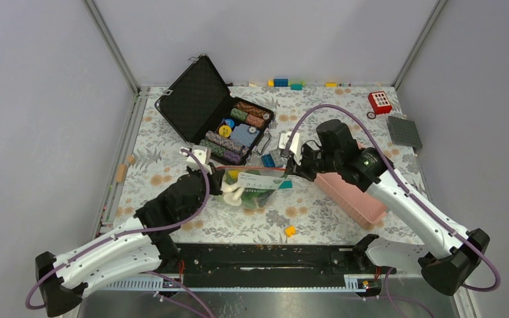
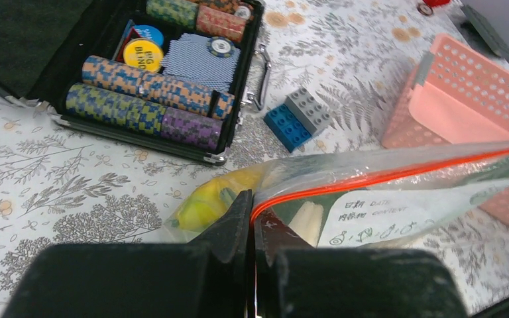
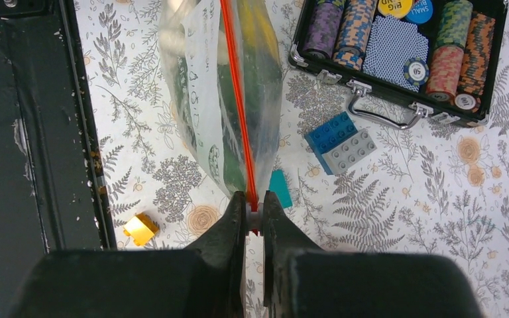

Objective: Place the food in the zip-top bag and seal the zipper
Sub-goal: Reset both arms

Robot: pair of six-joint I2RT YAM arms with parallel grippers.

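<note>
Orange-red zipper [image 3: 235, 99] clamped by left pincer [image 2: 252, 215], right pincer [image 3: 254, 207], food [image 2: 202, 202] blurred inside bag [image 2: 404, 165]

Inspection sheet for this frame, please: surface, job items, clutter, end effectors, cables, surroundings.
Surface: floral table cover.
Job's things: food inside zip-top bag; zipper stretched between the arms.
Clutter: open poker chip case, pink basket, loose bricks, red toy.
Grippers: left end effector shut on one zipper end; right end effector shut on the other.
Cables: purple cable looped over right arm.
Surroundings: grey walls.
</note>
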